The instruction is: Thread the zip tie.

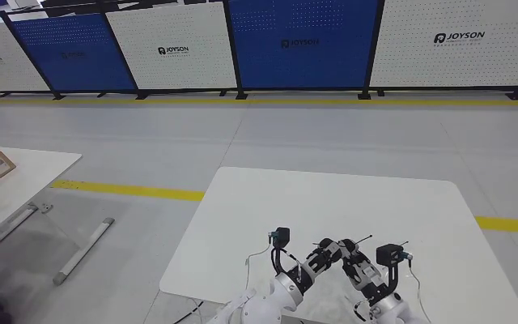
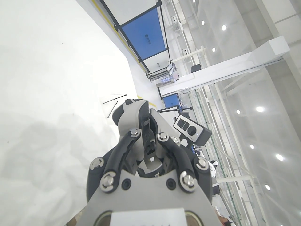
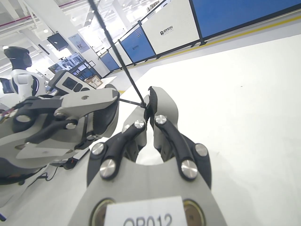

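Fingertips of right gripper are pinched together on the zip tie, right at its head. Left gripper is also closed, with a thin black strip clamped between its pads. In the right wrist view its tip sits just beside the head

Key geometry:
- a short run of strap goes from the head sideways to the left gripper's tip, roughly level
- the long strap runs up and away from the right fingertips, steep, and out past the edge of the view
- so two strap legs meet at the head at a sharp angle, with the grippers facing each other and close together, above the near part of the table
- both arms are on the tie: right has the head, left has the short leg

Can't tell whether the short leg has already passed through the head's slot or only butts against it. My read is that the next move runs along the short leg's axis, with right holding the head fixed

Counts:
- 1 tie in hand
- 2 grippers on it
- loose ties on the table beyond the left gripper: looks like 3, thin and black, lying close together at different angles
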Motion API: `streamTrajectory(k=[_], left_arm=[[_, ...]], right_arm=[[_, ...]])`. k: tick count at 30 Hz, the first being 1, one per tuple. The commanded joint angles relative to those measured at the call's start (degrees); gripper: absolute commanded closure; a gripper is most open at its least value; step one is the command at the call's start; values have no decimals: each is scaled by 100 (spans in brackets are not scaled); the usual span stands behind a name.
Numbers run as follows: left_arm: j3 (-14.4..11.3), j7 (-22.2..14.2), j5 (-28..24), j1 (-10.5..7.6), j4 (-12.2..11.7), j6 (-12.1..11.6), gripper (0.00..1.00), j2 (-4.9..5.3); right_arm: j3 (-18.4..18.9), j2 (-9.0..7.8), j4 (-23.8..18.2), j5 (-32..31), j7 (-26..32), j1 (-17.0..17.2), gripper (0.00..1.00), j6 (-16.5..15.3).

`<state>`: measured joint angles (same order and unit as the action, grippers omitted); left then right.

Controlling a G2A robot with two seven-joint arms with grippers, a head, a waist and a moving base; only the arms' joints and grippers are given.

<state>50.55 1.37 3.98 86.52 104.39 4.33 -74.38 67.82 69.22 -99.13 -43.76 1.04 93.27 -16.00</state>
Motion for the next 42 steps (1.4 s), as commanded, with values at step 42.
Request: streamTrajectory(k=[42], left_arm=[[18, 169, 87, 32, -79, -133, 100, -31]], right_arm=[[62, 16, 30, -2, 57, 16, 72, -62]])
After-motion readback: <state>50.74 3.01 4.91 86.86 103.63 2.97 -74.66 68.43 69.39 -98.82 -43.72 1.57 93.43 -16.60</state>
